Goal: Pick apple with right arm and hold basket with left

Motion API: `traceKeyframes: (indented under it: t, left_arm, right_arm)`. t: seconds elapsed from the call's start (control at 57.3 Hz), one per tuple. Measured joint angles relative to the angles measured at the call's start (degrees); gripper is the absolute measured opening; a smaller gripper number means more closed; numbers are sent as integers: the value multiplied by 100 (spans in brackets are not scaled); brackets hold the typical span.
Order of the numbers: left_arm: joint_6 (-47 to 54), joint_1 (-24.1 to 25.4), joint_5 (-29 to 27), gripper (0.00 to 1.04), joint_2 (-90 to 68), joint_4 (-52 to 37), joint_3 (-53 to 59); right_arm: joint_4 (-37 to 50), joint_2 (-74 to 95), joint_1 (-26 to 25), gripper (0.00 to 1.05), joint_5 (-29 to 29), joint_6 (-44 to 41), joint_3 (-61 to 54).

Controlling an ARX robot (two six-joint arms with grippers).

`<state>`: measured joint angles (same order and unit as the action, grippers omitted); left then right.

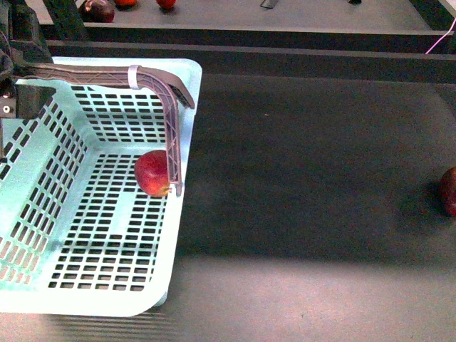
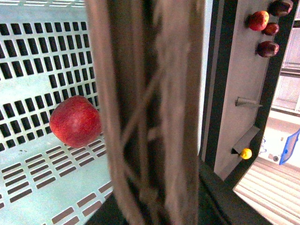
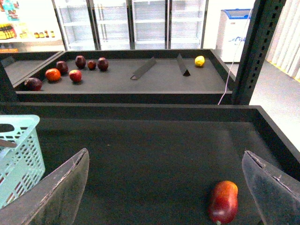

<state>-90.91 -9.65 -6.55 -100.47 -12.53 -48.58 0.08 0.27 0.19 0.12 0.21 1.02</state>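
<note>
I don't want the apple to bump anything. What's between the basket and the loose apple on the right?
Nothing. In the front view, only bare dark shelf floor lies between the basket and the loose apple.

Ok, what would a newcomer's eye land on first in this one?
The mint-green basket filling the left of the front view, with a red apple on its slotted floor beside the raised handle. Next, a second red apple lying alone on the dark surface, between the open right pincer's fingers.
</note>
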Motion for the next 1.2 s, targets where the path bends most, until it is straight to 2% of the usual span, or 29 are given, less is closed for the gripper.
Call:
traceKeyframes:
  t: [0.279,0.419,0.471,0.733,0.803,0.838,0.855,0.907,0.942,0.977,1.047,1.152,1.204]
  left_arm:
    - [-170,-144,-417,75,960,256,540]
    - [-317,-494,-957,99,1781,691,887]
    - [-393,-645,-1169,98,2140,872,997]
    - [-472,-710,-1207,98,2341,863,1036]
    - [1102,-616,-894,87,2260,-966,1652]
    - [2302,-546,-765,80,2251,-2092,2120]
    - [2610,-529,-739,78,2253,-2339,2232]
    - [4750,-387,-612,65,2389,-3670,2820]
    - [6078,-278,-525,57,2621,-4140,3056]
    - [7138,-175,-446,48,2894,-4245,3213]
    - [8288,-2,-280,30,3289,-4201,3547]
    - [8793,179,-85,6,3773,-3995,3915]
    - [8887,236,-28,4,3987,-3899,4015]
  right_arm:
    - [0,0,0,96,0,0,0]
    - [0,0,0,96,0,0,0]
    - [0,0,0,96,0,0,0]
    - [0,0,0,96,0,0,0]
    - [0,0,0,96,-2,0,0]
    - [0,0,0,96,0,0,0]
    - [0,0,0,96,0,0,0]
    - [-4,4,0,96,2,0,0]
    - [-4,-2,0,96,2,0,0]
    - [-4,0,0,96,0,0,0]
    - [-4,0,0,96,0,0,0]
    - [-4,0,0,96,2,0,0]
    - [-4,0,0,96,0,0,0]
